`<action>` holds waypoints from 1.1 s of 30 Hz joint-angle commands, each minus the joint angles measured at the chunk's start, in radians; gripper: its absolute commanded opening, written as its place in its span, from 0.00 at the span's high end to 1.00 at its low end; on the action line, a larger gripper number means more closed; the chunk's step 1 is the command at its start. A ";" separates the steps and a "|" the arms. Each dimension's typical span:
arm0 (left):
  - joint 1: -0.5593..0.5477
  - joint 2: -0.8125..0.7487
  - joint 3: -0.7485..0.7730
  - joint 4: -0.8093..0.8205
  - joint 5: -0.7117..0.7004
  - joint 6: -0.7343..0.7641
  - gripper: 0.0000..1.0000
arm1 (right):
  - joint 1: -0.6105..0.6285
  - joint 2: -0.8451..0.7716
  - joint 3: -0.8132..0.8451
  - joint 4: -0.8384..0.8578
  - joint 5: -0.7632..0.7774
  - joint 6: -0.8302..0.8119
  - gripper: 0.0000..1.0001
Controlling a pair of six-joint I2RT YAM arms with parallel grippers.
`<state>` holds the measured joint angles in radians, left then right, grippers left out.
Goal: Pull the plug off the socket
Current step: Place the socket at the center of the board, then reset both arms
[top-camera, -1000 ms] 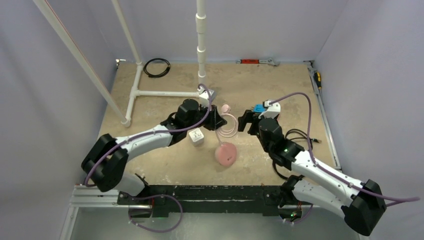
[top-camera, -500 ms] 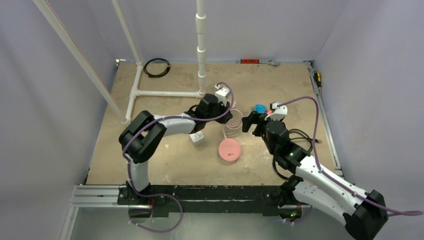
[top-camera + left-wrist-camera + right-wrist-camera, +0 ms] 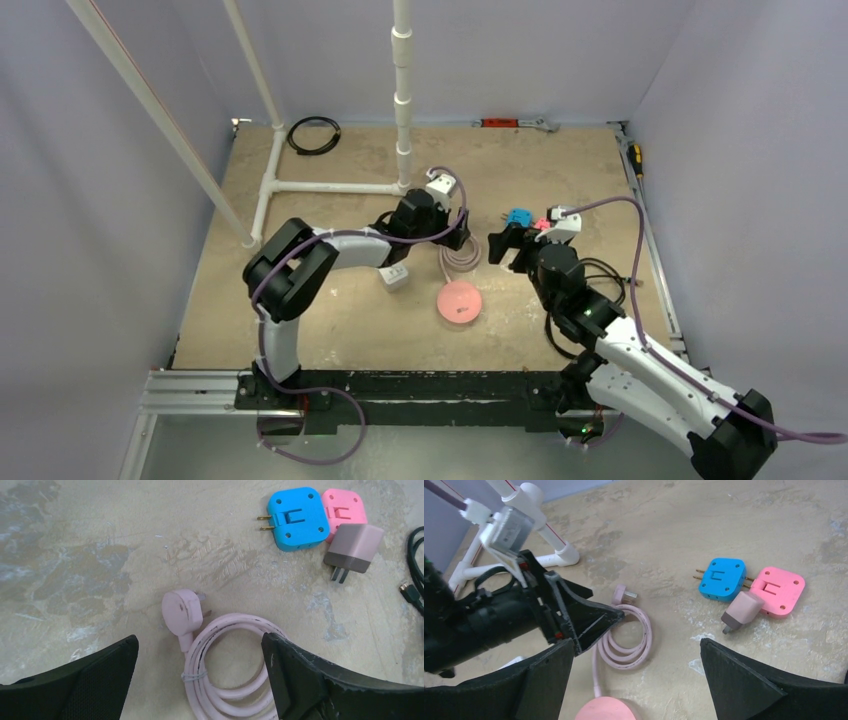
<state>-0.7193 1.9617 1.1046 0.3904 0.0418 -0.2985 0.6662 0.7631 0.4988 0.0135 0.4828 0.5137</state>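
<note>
A pale pink round plug (image 3: 182, 610) lies loose on the table with its prongs showing, at the end of a coiled pink cable (image 3: 235, 685). The cable runs to a pink round disc (image 3: 459, 301). A white block socket (image 3: 395, 276) sits apart, to the left of the disc. My left gripper (image 3: 200, 647) hangs open over the coil, touching nothing, with the plug just beyond its fingers. In the top view the left gripper (image 3: 456, 238) is above the coil. My right gripper (image 3: 636, 647) is open and empty, facing the coil from the right.
A blue adapter (image 3: 295, 517), a pink adapter (image 3: 345, 510) and a grey-mauve charger (image 3: 354, 550) lie together beyond the plug. A black cable (image 3: 600, 275) lies at the right. The white pipe frame (image 3: 330, 186) stands at back left, with a black cable ring (image 3: 313, 134) behind it.
My left gripper came down over the coil while shut, then opened and let go. The pink disc slid slightly right. The right gripper backed off a little to the right.
</note>
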 commanded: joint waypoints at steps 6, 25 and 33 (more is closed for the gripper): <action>0.071 -0.333 -0.133 -0.038 -0.076 -0.039 0.04 | -0.024 -0.053 0.063 -0.057 -0.011 -0.076 0.01; 0.333 -1.162 -0.152 -0.683 -0.273 0.061 0.01 | -0.047 -0.376 0.078 -0.058 0.052 -0.212 0.01; 0.333 -1.291 -0.301 -0.705 -0.412 0.151 0.01 | -0.047 -0.412 0.002 -0.022 0.144 -0.235 0.01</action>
<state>-0.3874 0.6640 0.8349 -0.2279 -0.2897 -0.2165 0.6209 0.3279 0.5114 -0.0547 0.5697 0.3115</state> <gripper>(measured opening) 0.993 0.987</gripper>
